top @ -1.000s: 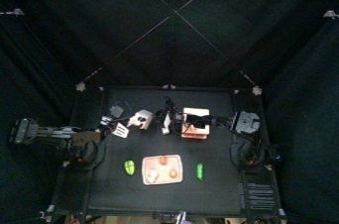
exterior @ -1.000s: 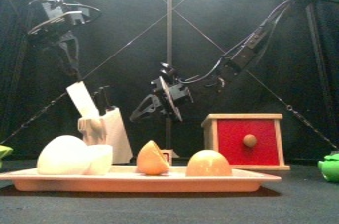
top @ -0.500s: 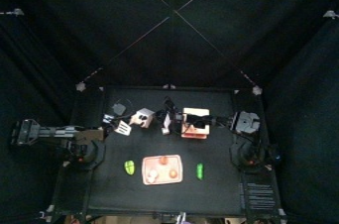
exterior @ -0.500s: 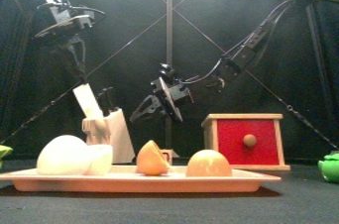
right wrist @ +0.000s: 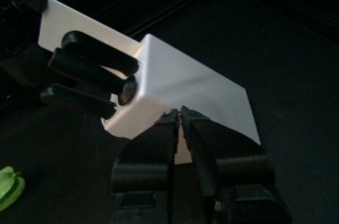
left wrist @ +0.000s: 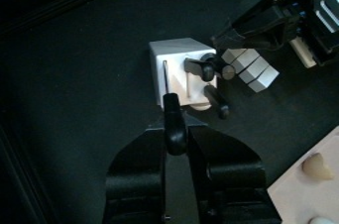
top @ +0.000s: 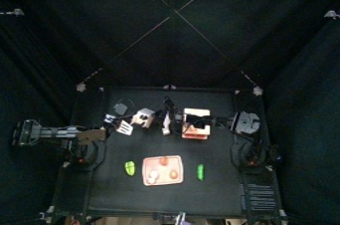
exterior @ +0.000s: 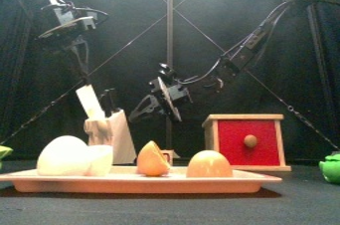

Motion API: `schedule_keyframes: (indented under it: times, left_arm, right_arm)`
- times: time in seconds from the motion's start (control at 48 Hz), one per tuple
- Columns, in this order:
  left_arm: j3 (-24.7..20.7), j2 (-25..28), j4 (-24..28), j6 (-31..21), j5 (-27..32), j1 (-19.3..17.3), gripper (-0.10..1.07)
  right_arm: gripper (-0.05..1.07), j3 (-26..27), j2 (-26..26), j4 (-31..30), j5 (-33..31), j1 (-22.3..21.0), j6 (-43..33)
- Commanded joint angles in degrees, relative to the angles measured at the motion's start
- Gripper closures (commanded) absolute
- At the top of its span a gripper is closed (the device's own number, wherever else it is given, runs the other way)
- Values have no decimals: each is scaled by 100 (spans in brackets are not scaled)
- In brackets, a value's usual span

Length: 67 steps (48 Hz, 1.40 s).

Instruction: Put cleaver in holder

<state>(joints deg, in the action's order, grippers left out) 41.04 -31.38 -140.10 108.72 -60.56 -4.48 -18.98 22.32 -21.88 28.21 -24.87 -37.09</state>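
Cream-pale and rectangular, the block-shaped holder [exterior: 117, 137] stands upright on the black desk [top: 220, 194], left of the middle and behind a flat pink tray [exterior: 133, 180]. A pale flat cleaver blade [exterior: 86, 100] rises tilted out of the holder's top, leaning away to the left, with short black handles [exterior: 93, 126] just beside it at the same end. The right wrist view shows that blade [right wrist: 79, 20] reaching past the block [right wrist: 192, 94], above the handles. The right gripper [exterior: 162, 100] hangs in the air just right of the holder and clear of it, its jaws a narrow gap apart with nothing between them. The left gripper [left wrist: 171, 119] is high above the holder's left side, looking down on the block [left wrist: 179, 64]; its jaws are closed on the cleaver's black handle. A red box in a light wooden frame with a round knob [exterior: 246, 141] sits on the desk to the right of the holder, well apart from it. On the tray lie two white egg-like shapes [exterior: 64, 156] touching each other, an orange wedge [exterior: 153, 159] and a rounded orange-tan piece [exterior: 209, 164]. Small green things [exterior: 329, 167] rest near the desk's side edges.
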Motion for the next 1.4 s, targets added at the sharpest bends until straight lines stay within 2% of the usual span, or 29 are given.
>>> schedule_keyframes:
  times: [0.0,0.396,0.646,1.188,1.375]
  left_arm:
    - [-211,26,35,35,18,-26,64]
    - [-229,62,9,132,18,-26,64]
    - [-255,202,70,141,53,-149,64]
    - [-237,554,176,132,571,-483,62]
    - [-220,633,246,132,589,-519,55]
  right_arm:
    - [49,158,-132,18,26,-18,9]
    - [49,413,132,-18,0,-79,0]
    - [49,483,229,-26,-114,-62,0]
    - [49,475,229,-44,-141,-44,9]
    - [49,466,229,-53,-141,-44,0]
